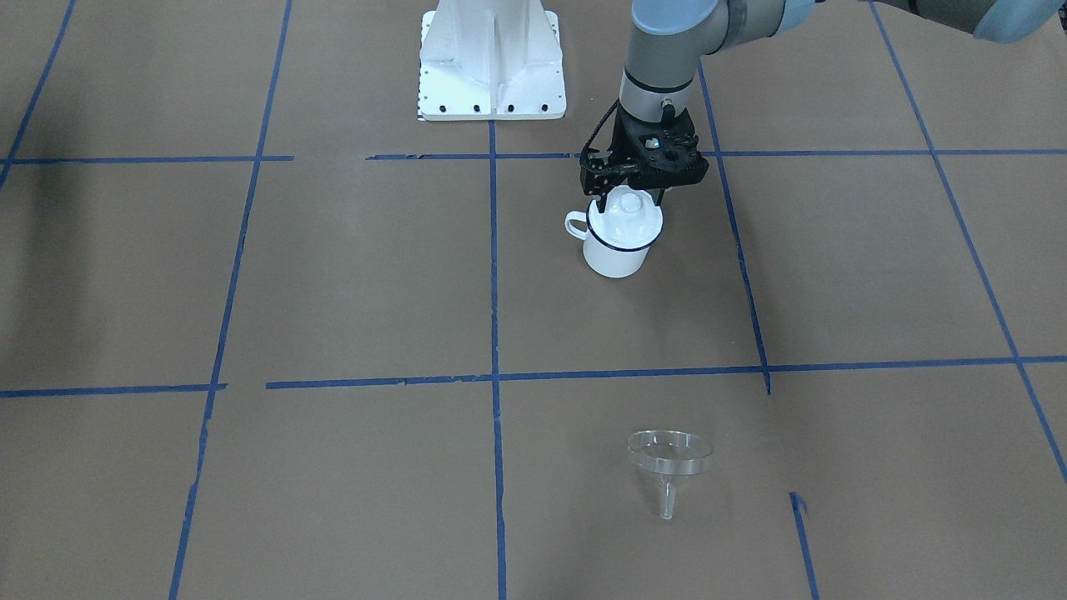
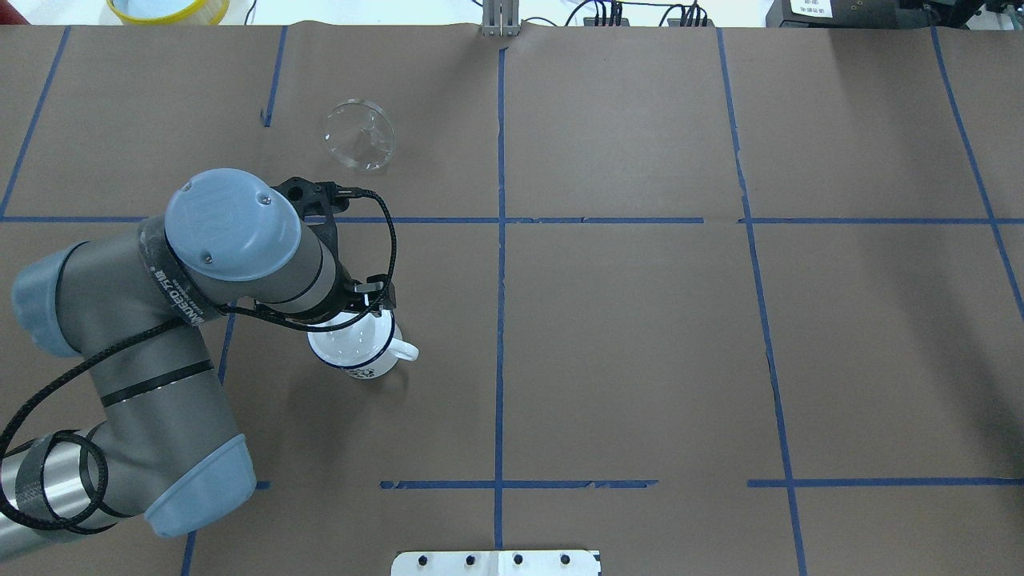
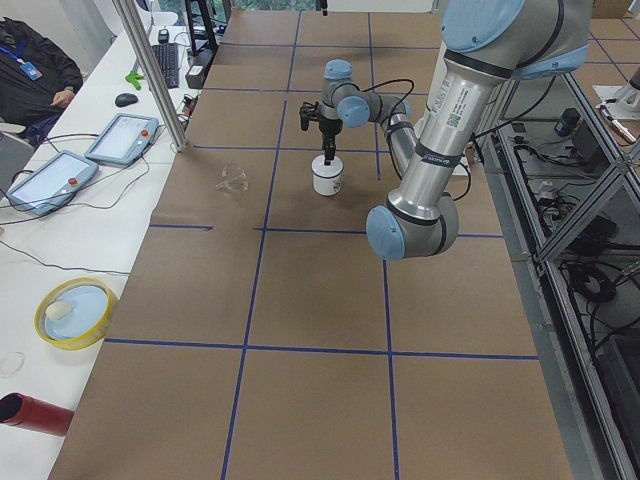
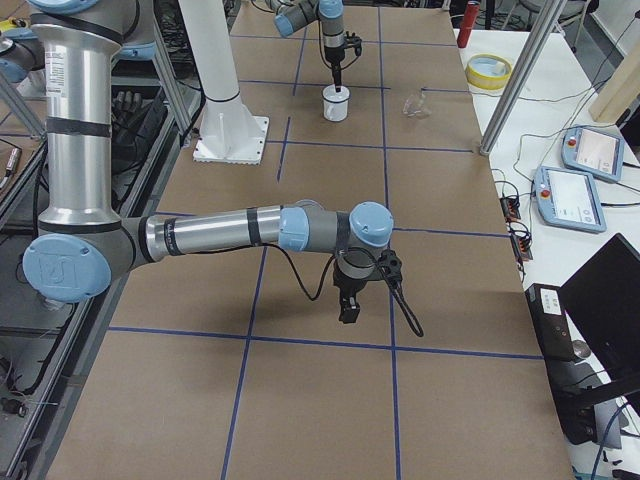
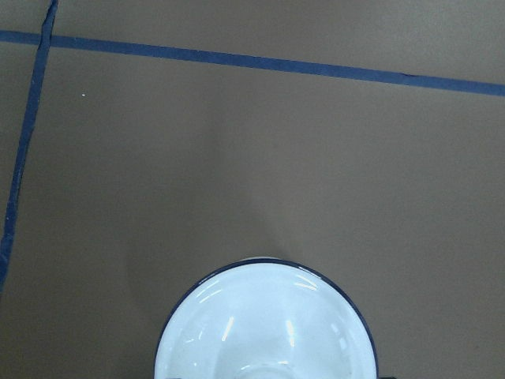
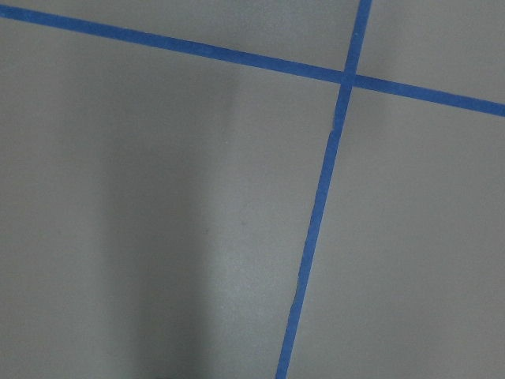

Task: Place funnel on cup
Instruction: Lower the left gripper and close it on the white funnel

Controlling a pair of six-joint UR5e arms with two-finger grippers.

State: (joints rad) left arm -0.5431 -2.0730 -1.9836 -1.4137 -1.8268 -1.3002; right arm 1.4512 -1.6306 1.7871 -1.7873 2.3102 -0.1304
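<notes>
We see the cup [image 1: 615, 250] upright on the brown paper table [image 1: 333, 292] with a white knobbed lid [image 1: 627, 208] covering its mouth. The left gripper [image 1: 629, 198] hangs straight over it with fingers spread wide, one on either side of the lid. The funnel [image 1: 669, 460] lies on its side well apart from the cup, spout pointing away from it. A dark print [image 2: 364, 371] on the cup's wall and a sticker [image 2: 174, 294] on the left arm are too small for us to read. Far from the cup, the right gripper [image 4: 347, 300] hangs over the table, its fingers spread wide.
</notes>
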